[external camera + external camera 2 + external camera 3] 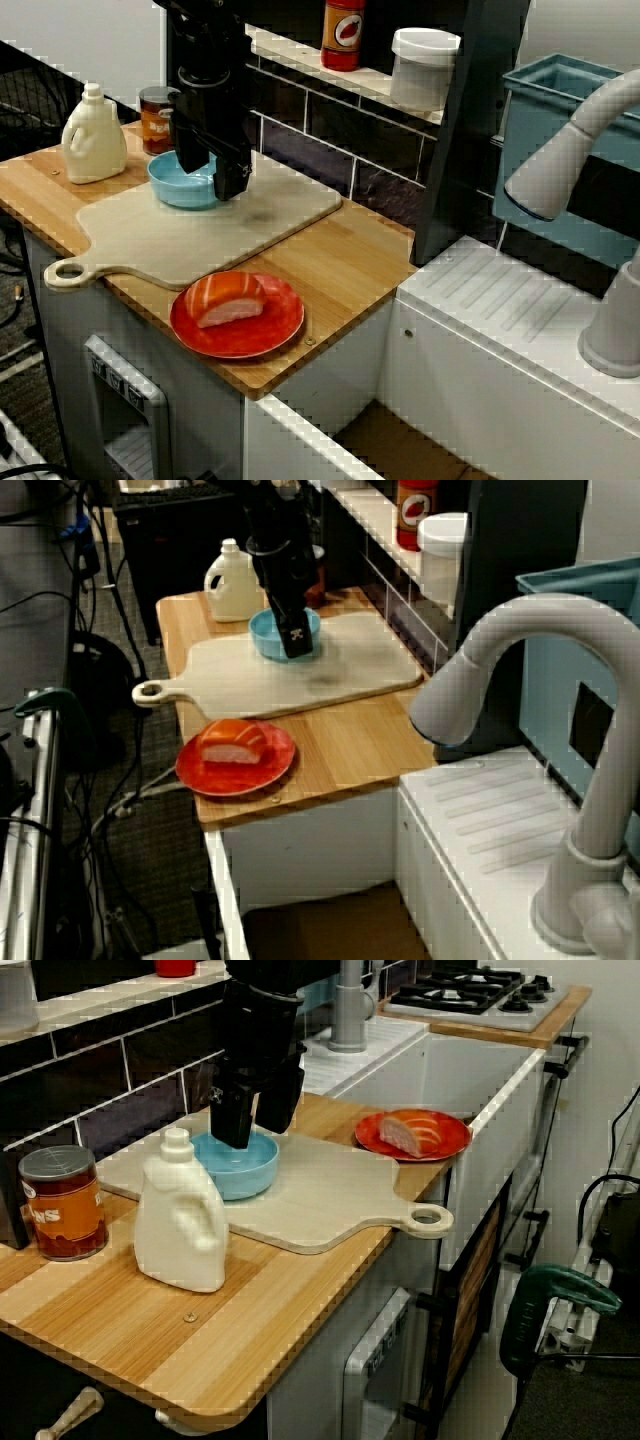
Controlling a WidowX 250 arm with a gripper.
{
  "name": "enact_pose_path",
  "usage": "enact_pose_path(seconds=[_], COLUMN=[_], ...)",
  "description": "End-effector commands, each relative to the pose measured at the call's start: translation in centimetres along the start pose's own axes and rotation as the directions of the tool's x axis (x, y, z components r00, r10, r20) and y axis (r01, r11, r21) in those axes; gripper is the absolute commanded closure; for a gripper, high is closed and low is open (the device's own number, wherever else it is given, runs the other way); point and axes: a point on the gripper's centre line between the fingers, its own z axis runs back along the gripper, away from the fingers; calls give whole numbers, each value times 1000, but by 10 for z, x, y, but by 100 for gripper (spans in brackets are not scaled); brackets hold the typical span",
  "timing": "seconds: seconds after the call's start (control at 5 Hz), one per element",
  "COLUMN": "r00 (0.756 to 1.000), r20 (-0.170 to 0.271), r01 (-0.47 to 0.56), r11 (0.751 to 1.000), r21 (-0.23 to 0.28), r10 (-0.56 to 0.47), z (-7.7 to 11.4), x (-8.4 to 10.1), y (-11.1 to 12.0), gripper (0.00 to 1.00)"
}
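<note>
My black gripper (212, 176) hangs low over a light blue bowl (178, 187) that stands on the far end of a pale cutting board (200, 240). In the view from the counter's end, the gripper (255, 1125) shows two fingers apart. One finger dips inside the bowl (245, 1172) and the other stands just outside its far rim. Nothing is held between them. In the view over the tap, the gripper (291, 640) covers the bowl's (265, 635) right side.
A red plate (275, 335) with a piece of salmon sushi (228, 298) sits near the counter's front edge. A cream bottle (93, 137) and a brown can (155, 120) stand beside the bowl. A shelf behind holds a red bottle (343, 32) and a white tub (424, 66). The sink and grey tap (560, 160) lie to the right.
</note>
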Motion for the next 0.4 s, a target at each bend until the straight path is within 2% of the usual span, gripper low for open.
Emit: enact_pose_path(seconds=[0.0, 0.2], r00=[1000, 999], r20=[-17, -47], r01=[-3, -8], r11=[1000, 1000], r21=[-5, -20], r10=[3, 7], z=[5, 3], x=[4, 7], y=[2, -3], gripper=[0, 0])
